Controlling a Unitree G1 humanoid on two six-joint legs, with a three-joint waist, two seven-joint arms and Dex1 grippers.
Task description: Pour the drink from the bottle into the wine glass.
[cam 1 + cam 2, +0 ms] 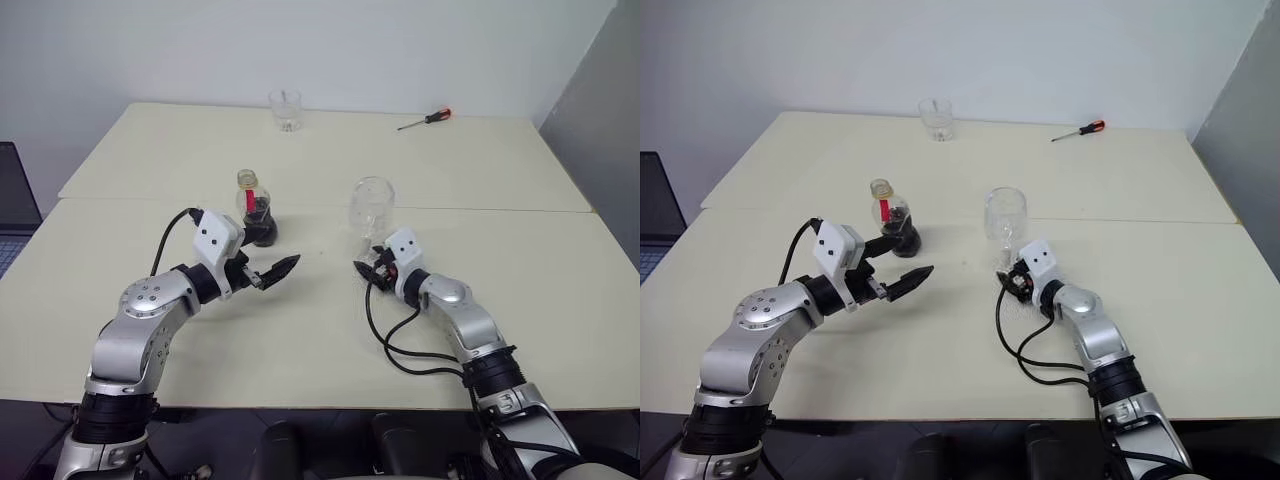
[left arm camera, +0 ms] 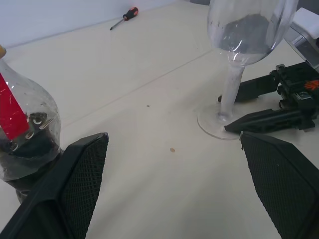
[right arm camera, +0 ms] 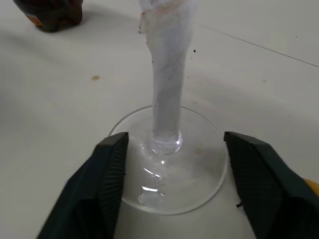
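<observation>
- The wine glass stands upright on the desk, near its middle, its bowl empty.
- The right pincer has its fingers spread apart on either side of the glass's foot, clear of the stem.
- The bottle, with dark drink low inside, stands at the glass's 9 o'clock.
- The left pincer gapes wide at the bottle's 6 o'clock, gripping nothing.

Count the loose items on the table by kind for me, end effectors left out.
Bottle with dark drink: 1
Wine glass: 1
Tumbler: 1
Screwdriver: 1
Total: 4
</observation>
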